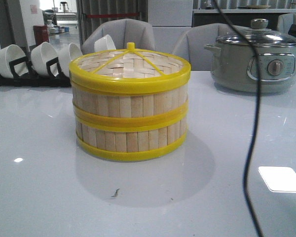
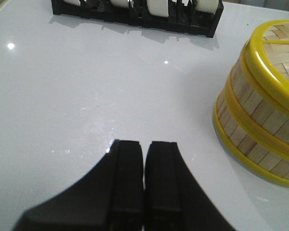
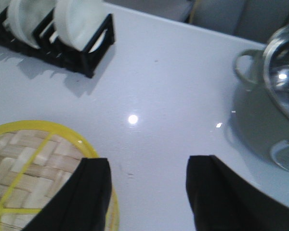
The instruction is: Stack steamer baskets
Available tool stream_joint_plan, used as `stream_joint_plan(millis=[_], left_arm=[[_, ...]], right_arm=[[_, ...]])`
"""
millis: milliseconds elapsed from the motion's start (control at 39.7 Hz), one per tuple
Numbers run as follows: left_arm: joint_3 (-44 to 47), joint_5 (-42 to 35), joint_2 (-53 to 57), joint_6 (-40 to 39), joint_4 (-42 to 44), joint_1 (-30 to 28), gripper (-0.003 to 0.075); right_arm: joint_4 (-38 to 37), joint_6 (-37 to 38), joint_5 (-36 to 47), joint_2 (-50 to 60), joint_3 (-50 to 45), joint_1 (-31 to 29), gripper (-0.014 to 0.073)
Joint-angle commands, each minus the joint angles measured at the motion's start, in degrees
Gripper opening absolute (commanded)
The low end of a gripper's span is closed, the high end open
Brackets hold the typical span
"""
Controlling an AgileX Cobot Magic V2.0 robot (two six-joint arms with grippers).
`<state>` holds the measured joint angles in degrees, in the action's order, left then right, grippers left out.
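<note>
The baskets stand stacked one on the other in the middle of the white table, both upright, round axis vertical, their walls lined up so the yellow rims meet in a band halfway up. The lid sits flat on the upper basket, knob up, its yellow ribs spreading from the knob.

Taking the baskets as landmark: behind and to the left is a black rack holding white bowls on edge; behind and to the right stands a grey-green pot with a glass lid. A black cable hangs down in front, to the right of the stack.

The left gripper is clenched, its two black fingers pressed together with nothing between them, hovering over bare table to the left of the baskets and clear of them. The right gripper is spread wide and empty, above the table at the stack's right edge; one finger overlaps the lid's rim in its wrist view, though contact cannot be judged.
</note>
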<state>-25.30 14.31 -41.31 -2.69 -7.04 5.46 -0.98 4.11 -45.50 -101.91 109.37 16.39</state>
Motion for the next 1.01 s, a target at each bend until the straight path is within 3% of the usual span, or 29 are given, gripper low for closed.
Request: stream_joint_plan(millis=[0,479,806,982], left_arm=[[-1.63,-4.92,0.31,-0.36,-0.24,-0.02,0.0083],[-1.63,-4.92,0.31,-0.36,-0.24,-0.02,0.0083],[-1.63,-4.92,0.31,-0.36,-0.24,-0.02,0.0083],[-1.63,-4.92,0.31,-0.36,-0.24,-0.02,0.0083]], right_arm=[[-0.59,-0.28,8.97,9.10,-6.34,-3.16,0.0466],[-0.59,-0.28,37.60,42.99,-55.80,-18.83,0.0466],[-0.59,-0.28,50.50,60.15,-81.13,-19.36,0.0466],[-0.59,-0.28,53.08,70.12,-91.22,-19.42,0.0466]])
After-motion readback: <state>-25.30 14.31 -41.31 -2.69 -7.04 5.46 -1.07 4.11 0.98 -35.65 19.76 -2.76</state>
